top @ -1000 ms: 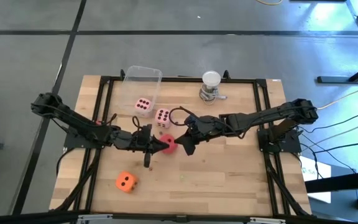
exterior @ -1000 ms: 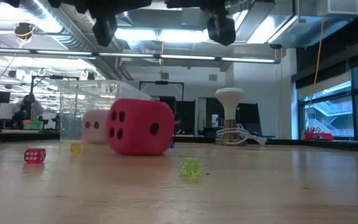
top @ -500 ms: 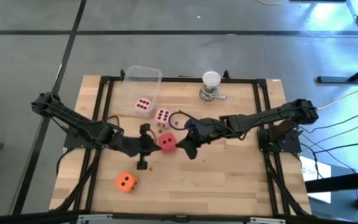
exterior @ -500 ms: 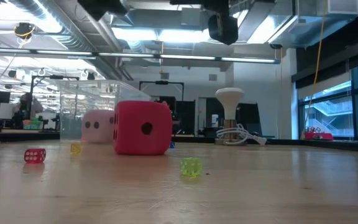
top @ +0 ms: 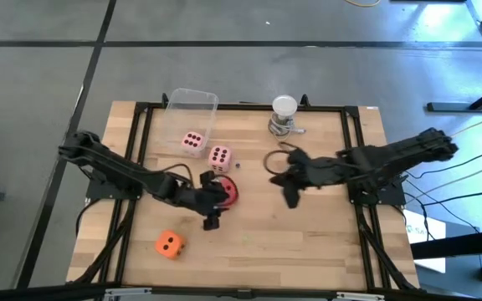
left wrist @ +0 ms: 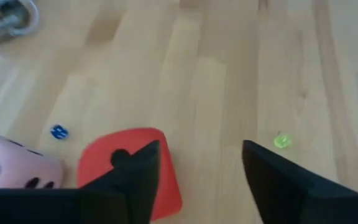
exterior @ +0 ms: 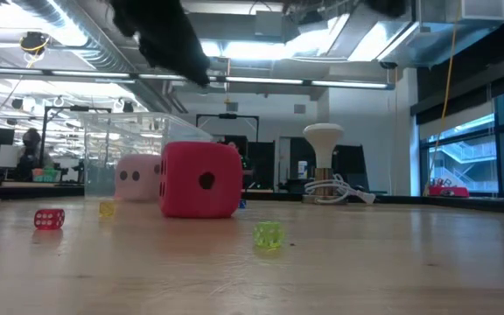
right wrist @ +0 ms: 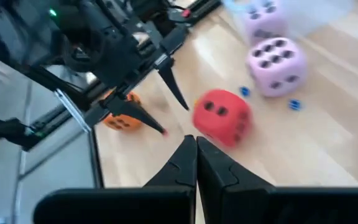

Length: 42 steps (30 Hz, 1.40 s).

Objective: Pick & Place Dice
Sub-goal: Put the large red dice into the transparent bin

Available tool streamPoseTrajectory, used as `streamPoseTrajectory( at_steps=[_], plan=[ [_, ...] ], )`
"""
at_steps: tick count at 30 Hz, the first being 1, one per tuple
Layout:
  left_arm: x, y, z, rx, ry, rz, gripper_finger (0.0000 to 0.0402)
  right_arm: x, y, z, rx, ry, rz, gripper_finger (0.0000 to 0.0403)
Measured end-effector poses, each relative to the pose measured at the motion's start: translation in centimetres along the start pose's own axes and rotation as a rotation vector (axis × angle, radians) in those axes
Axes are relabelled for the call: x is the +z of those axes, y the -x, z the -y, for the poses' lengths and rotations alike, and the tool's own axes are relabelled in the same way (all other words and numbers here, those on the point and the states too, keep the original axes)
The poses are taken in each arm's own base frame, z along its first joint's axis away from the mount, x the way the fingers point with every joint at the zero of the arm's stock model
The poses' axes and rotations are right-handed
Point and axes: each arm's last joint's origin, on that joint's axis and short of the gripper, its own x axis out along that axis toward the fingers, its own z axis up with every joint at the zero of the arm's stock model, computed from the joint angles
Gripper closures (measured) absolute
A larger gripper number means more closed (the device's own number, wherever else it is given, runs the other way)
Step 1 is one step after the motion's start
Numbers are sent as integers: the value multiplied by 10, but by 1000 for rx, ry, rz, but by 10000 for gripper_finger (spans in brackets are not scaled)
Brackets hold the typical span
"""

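The red die (top: 227, 191) sits flat on the wooden table near its middle; it also shows in the low view (exterior: 199, 179) and the right wrist view (right wrist: 222, 116). My left gripper (top: 217, 201) hangs open just left of it and above it, touching nothing. In the left wrist view the red die (left wrist: 129, 168) lies behind one finger, and bare wood shows in the gripper's gap (left wrist: 201, 146). My right gripper (top: 284, 182) is shut and empty (right wrist: 196, 149), raised to the right of the red die. Two pink dice (top: 193, 142) (top: 219, 156) lie farther back. An orange die (top: 169, 244) lies near the front left.
A clear plastic container (top: 192, 104) stands at the back left. At the back centre is a white round-topped object on a metal base (top: 284, 115). Tiny dice lie on the wood: red (exterior: 49, 218), yellow (exterior: 106, 208), green (exterior: 269, 234). A black frame (top: 141, 109) borders the table.
My left gripper has opened beside the red die and tipped more steeply down. My right gripper, still shut, has drawn back toward the table's right edge and risen. The red die has turned about from a tilted pose and now rests flat in about the same place.
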Motion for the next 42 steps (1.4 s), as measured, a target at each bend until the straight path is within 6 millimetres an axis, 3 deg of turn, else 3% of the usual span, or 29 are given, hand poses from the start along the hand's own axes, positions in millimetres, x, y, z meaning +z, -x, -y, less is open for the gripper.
streamPoseTrajectory(
  at_steps=[6, 11, 25, 31, 36, 42],
  plan=[
    [7, -18, 6, 50, -18, 0, 125, -13, 56, 11, -67, 4, 8, 403],
    [8, -34, 6, 65, -103, -78, 115, -22, 79, 14, -92, 8, 27, 403],
    [31, -62, -6, 153, -156, -253, 102, -49, 90, 12, -137, 82, -62, 403],
    [29, -66, -8, 174, -170, -383, 102, -57, 96, 15, -179, 109, -69, 403],
    [34, -66, -6, 242, -131, -390, 102, -60, 99, 17, -205, 126, -65, 403],
    [26, -80, -5, 271, -150, -464, 102, -62, 101, 17, -210, 145, -56, 403]
  ],
)
